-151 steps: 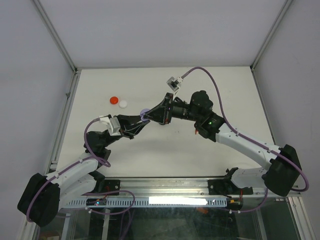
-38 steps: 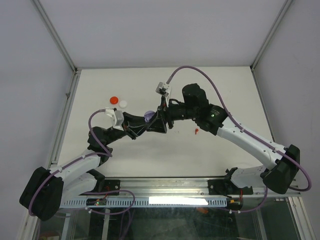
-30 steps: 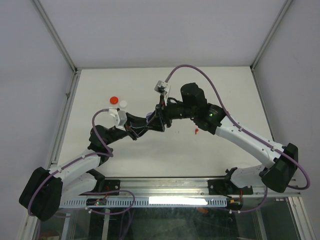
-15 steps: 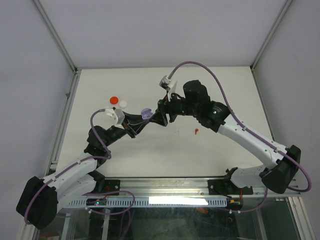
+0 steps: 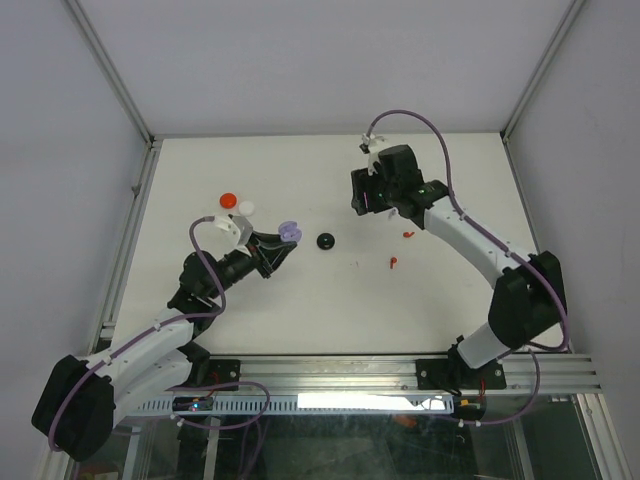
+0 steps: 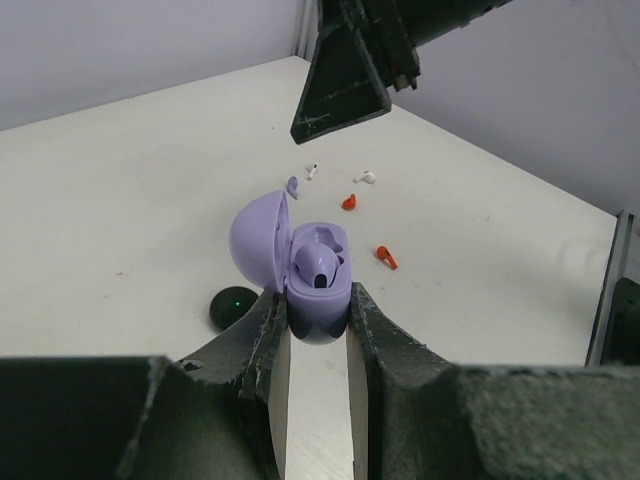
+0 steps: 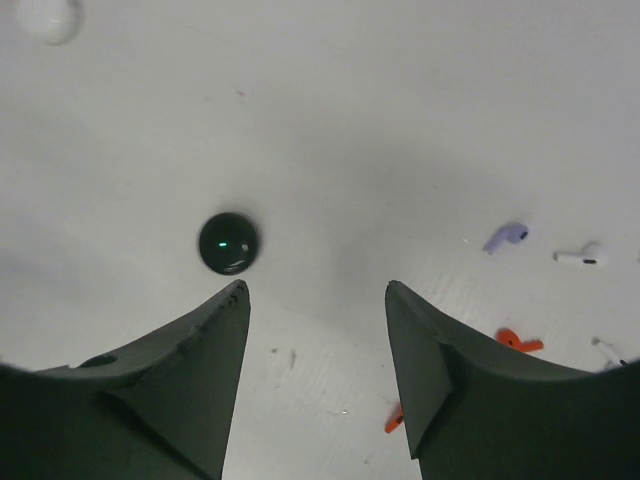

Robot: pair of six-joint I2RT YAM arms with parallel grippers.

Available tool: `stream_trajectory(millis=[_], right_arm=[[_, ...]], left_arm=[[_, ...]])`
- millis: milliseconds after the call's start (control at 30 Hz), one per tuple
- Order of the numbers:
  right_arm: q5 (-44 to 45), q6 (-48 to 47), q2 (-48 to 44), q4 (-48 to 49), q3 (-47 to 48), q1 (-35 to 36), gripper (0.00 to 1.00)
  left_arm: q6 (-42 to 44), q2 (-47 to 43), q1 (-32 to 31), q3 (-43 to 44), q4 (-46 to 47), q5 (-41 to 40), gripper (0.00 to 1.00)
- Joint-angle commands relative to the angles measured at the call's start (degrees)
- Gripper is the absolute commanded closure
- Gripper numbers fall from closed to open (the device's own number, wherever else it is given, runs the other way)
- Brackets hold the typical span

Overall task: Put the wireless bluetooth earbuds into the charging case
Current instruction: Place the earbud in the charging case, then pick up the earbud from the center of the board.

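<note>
My left gripper (image 6: 313, 300) is shut on the open lavender charging case (image 6: 318, 290), its lid (image 6: 258, 238) tilted back to the left. One lavender earbud (image 6: 318, 268) sits in the case. In the top view the left gripper (image 5: 278, 245) holds the case (image 5: 289, 231) left of centre. A loose lavender earbud (image 7: 506, 237), white earbuds (image 7: 580, 257) and two red earbuds (image 7: 518, 341) (image 5: 393, 264) lie on the table. My right gripper (image 7: 315, 287) is open and empty, above the table at the back (image 5: 362, 200), apart from the case.
A black disc (image 5: 326, 242) lies just right of the case, also in the right wrist view (image 7: 229, 243). A red disc (image 5: 228, 199) and a white disc (image 5: 246, 207) lie at the back left. The table is walled on three sides.
My right gripper has pulled away from the case, back and to the right, and stands open. The black disc is now uncovered. My left gripper still holds the case, shifted slightly left.
</note>
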Motion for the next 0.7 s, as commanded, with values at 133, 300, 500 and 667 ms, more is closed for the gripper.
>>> stream_trajectory(millis=[133, 300, 500, 667], right_arm=[[10.57, 2.41, 8.99, 5.87, -1.24, -8.83, 0.43], [11.89, 4.22, 16.04, 5.28, 1.83, -13.47, 0.5], [13.18, 5.33, 24.55, 0.22, 9.21, -14.94, 0.56], [10.92, 5.43, 26.6, 1.43, 10.23, -14.94, 0.61]], left_arm=[[-0.61, 0.55, -0.72, 0.68, -0.4, -0.92, 1.0], [-0.31, 1.74, -0.72, 1.39, -1.67, -0.4, 1.0], [-0.05, 1.81, -0.68, 1.55, -2.25, -0.45, 1.0], [-0.02, 2.07, -0.68, 1.83, -3.21, -0.57, 1.0]])
